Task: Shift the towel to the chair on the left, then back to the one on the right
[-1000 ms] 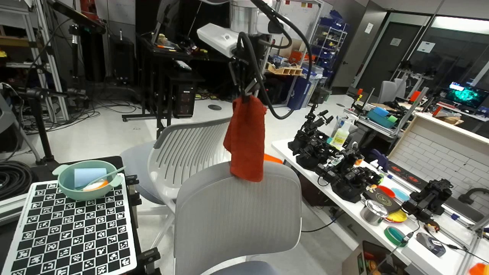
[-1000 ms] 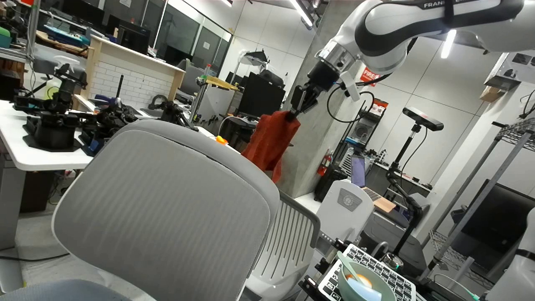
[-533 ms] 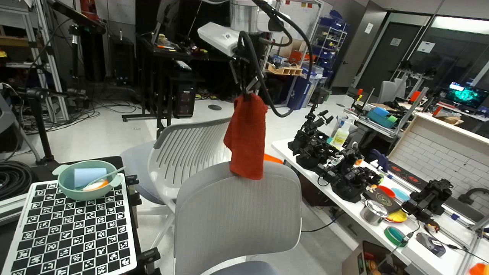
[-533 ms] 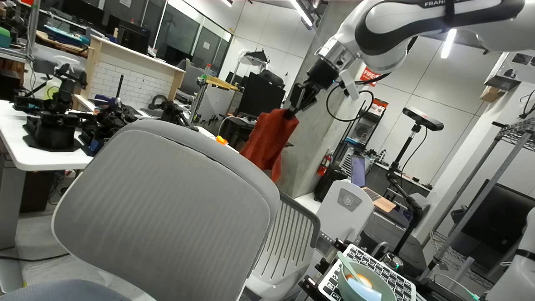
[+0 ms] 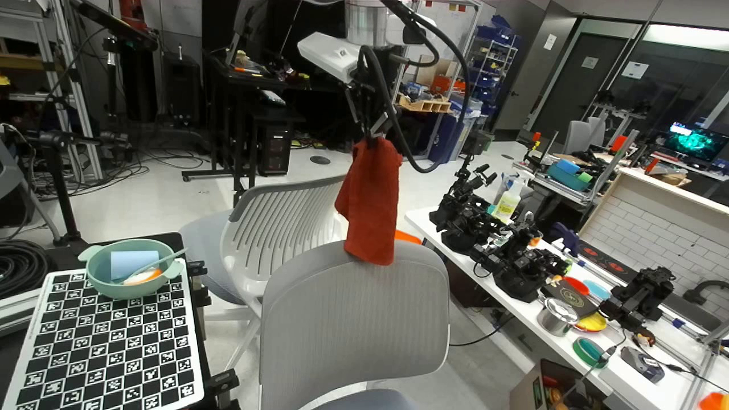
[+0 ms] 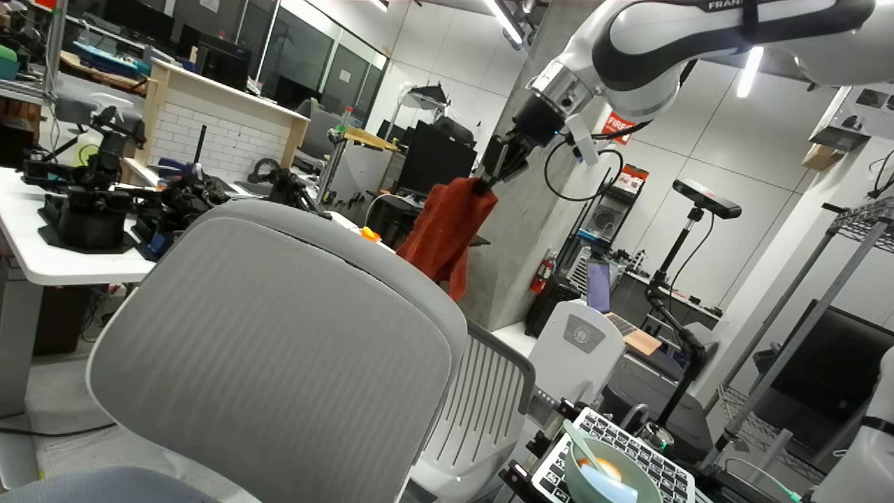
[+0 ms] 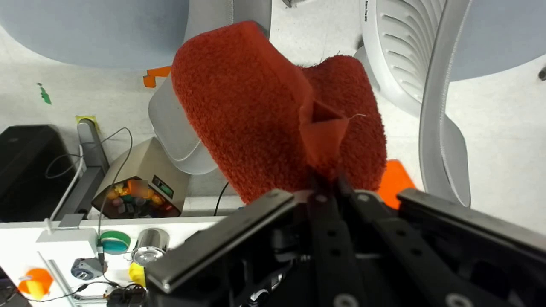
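The red towel [image 5: 373, 199] hangs from my gripper [image 5: 371, 143] in both exterior views; the towel [image 6: 447, 227] and gripper [image 6: 482, 185] are at mid-height. In the wrist view the gripper [image 7: 328, 177] is shut on the bunched towel [image 7: 243, 106]. A grey mesh chair [image 5: 353, 319] stands nearest; the towel's lower end overlaps its top edge in an exterior view. In an exterior view this chair [image 6: 279, 349] hides the towel's lower left part. A white slatted chair [image 5: 285, 228] stands beside it, also in the wrist view [image 7: 409, 47]. I cannot tell whether the towel touches either backrest.
A checkered board [image 5: 114, 353] with a green bowl [image 5: 125, 290] stands beside the chairs. A white table [image 5: 515, 310] bears several black arms [image 5: 467, 228] and a steel pot [image 5: 557, 316]. A box [image 7: 145, 170] stands under the table's edge.
My gripper and the towel have risen slightly. They have shifted a little right in one exterior view and a little left in the other. The chairs have not moved.
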You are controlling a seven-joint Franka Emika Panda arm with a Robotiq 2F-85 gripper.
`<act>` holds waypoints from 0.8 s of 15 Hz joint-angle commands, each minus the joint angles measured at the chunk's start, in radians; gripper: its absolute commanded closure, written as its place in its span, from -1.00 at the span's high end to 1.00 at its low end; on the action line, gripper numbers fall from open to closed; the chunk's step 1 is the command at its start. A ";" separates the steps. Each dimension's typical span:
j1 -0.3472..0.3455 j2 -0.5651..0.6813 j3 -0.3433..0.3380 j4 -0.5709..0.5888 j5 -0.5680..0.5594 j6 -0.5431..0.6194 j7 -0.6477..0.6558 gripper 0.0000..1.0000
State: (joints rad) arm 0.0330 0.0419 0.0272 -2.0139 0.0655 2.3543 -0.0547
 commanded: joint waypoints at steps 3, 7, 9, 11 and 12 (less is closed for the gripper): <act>-0.004 0.038 0.001 -0.011 -0.008 0.036 -0.012 -0.98; -0.004 0.077 0.000 -0.015 -0.017 0.050 -0.005 -0.98; -0.006 0.100 -0.003 -0.016 -0.022 0.061 -0.003 -0.98; -0.008 0.124 -0.006 -0.015 -0.025 0.070 -0.002 -0.98; -0.010 0.139 -0.007 -0.013 -0.025 0.071 -0.002 -0.98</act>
State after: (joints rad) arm 0.0299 0.1529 0.0244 -2.0268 0.0630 2.3966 -0.0547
